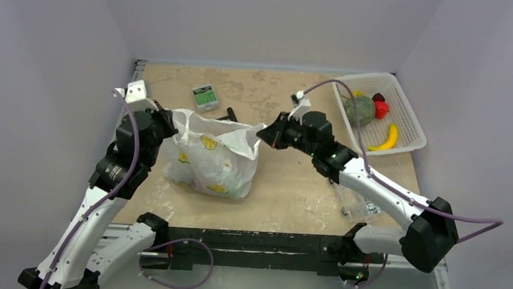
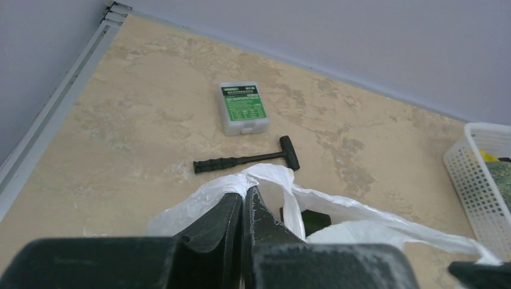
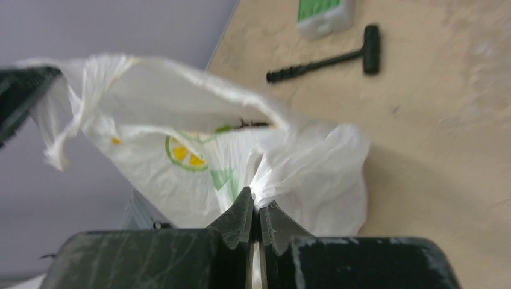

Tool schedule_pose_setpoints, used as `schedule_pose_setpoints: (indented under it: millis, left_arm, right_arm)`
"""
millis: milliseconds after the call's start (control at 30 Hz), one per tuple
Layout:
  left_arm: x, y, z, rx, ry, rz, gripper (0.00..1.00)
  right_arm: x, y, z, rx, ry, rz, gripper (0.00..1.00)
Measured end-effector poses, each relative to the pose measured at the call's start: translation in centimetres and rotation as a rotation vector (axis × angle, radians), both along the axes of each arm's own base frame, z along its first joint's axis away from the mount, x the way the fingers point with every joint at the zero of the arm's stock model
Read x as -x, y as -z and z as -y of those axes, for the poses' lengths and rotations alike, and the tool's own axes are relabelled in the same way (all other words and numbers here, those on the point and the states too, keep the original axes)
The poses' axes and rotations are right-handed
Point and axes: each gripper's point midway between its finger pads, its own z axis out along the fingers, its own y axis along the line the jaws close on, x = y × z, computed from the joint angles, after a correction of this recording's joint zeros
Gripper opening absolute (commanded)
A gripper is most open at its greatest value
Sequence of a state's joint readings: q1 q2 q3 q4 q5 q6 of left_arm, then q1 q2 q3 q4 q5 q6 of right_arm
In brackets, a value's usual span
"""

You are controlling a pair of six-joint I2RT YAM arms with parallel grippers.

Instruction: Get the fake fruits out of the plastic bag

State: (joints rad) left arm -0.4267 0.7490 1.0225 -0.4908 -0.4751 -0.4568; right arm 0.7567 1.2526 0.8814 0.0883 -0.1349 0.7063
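Two grippers, both closed tight on the thin crinkly white plastic bag (image 1: 213, 159) with lemon print. Your left gripper (image 1: 173, 124) pinches the bag's rim at 10 o'clock. Your right gripper (image 1: 263, 135) pinches it at 2 o'clock, with the mouth stretched between them. Bag sits on the tan table (image 1: 291, 186), just 9 o'clock of centre. White mesh plastic basket (image 1: 410, 129) at the table's 2 o'clock holds a yellow fake banana (image 1: 387, 138).

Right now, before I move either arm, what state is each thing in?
plastic bag: on the table, mouth stretched open between both pincers.
left pincer: shut on the bag's left rim.
right pincer: shut on the bag's right rim.
white basket: upright, holding fruits.
green-labelled box: closed, lying flat.
black T-handle tool: lying flat.
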Motion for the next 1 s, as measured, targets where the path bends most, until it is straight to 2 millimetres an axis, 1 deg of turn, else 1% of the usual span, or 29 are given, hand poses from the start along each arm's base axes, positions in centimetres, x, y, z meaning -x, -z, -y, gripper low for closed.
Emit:
schedule_pose_setpoints:
  millis: [67, 100, 133, 167, 200, 267, 333, 367, 433, 500, 533, 567, 600, 633, 700, 733, 767, 800, 867, 933, 1000]
  left_arm:
    - [-0.5, 0.7, -0.4, -0.006, -0.024, -0.029, 0.00]
    - [-0.6, 1.2, -0.7, -0.010, -0.039, -0.056, 0.00]
    - [-0.6, 1.5, -0.9, -0.010, -0.050, -0.088, 0.00]
    - [-0.6, 1.3, -1.0, -0.003, -0.062, -0.128, 0.00]
    - [-0.6, 0.5, -1.1, 0.013, -0.070, -0.154, 0.00]
    - [-0.9, -2.0, -0.6, 0.062, -0.069, -0.160, 0.00]
    - [-1.2, -4.8, 0.2, 0.141, -0.052, -0.123, 0.00]
    - [-1.1, -5.6, 0.5, 0.178, -0.043, -0.108, 0.00]
    - [-0.6, -6.1, 0.8, 0.239, -0.038, -0.103, 0.00]
    - [-0.1, -5.6, 1.0, 0.288, -0.040, -0.126, 0.00]
    - [0.2, -5.0, 1.1, 0.313, -0.043, -0.139, 0.00]
    - [0.6, -4.0, 1.2, 0.335, -0.045, -0.157, 0.03]
    - [0.9, -3.1, 1.3, 0.347, -0.047, -0.175, 0.11]
    - [1.4, -1.7, 1.3, 0.361, -0.051, -0.197, 0.25]
    - [2.9, 1.9, 1.3, 0.383, -0.059, -0.266, 0.52]
    - [3.8, 3.7, 1.3, 0.396, -0.061, -0.301, 0.64]
    - [4.7, 5.1, 1.3, 0.397, -0.057, -0.329, 0.72]
    - [5.8, 6.6, 1.3, 0.404, -0.052, -0.362, 0.78]
    - [7.8, 8.1, 1.4, 0.414, -0.028, -0.405, 0.81]
    - [9.5, 8.4, 1.5, 0.424, 0.010, -0.423, 0.84]
    - [10.9, 7.7, 1.7, 0.420, 0.062, -0.420, 0.85]
  right_arm:
    - [-2.6, -2.5, 1.6, -0.014, 0.057, 0.038, 0.00]
    - [-4.3, -4.3, 2.4, -0.022, 0.087, 0.064, 0.00]
    - [-4.8, -6.1, 2.4, -0.036, 0.087, 0.092, 0.00]
    - [-6.5, -7.1, 2.9, -0.034, 0.109, 0.102, 0.00]
    - [-7.5, -8.6, 2.8, -0.042, 0.108, 0.117, 0.00]
    - [-9.0, -10.9, 2.4, -0.059, 0.095, 0.134, 0.00]
    - [-10.5, -13.3, 1.7, -0.082, 0.073, 0.153, 0.00]
    - [-11.1, -14.3, 1.5, -0.092, 0.067, 0.163, 0.00]
    - [-11.7, -15.8, 1.3, -0.107, 0.055, 0.181, 0.00]
    - [-11.4, -16.6, 1.4, -0.114, 0.043, 0.187, 0.00]
    - [-11.0, -16.7, 1.6, -0.112, 0.037, 0.182, 0.00]
    - [-10.5, -16.6, 1.7, -0.110, 0.031, 0.175, 0.00]
    - [-10.0, -16.4, 1.9, -0.107, 0.026, 0.173, 0.00]
    - [-9.3, -15.9, 2.2, -0.103, 0.016, 0.165, 0.00]
    - [-7.0, -13.7, 2.8, -0.086, -0.009, 0.130, 0.00]
    - [-5.9, -12.4, 3.1, -0.075, -0.024, 0.105, 0.00]
    - [-5.0, -11.3, 3.3, -0.066, -0.033, 0.087, 0.00]
    - [-3.9, -9.9, 3.4, -0.055, -0.046, 0.066, 0.00]
    - [-1.8, -7.2, 3.5, -0.031, -0.080, 0.019, 0.00]
    - [-0.2, -5.3, 3.3, -0.013, -0.111, -0.015, 0.00]
    - [1.0, -4.2, 3.0, -0.003, -0.144, -0.033, 0.00]
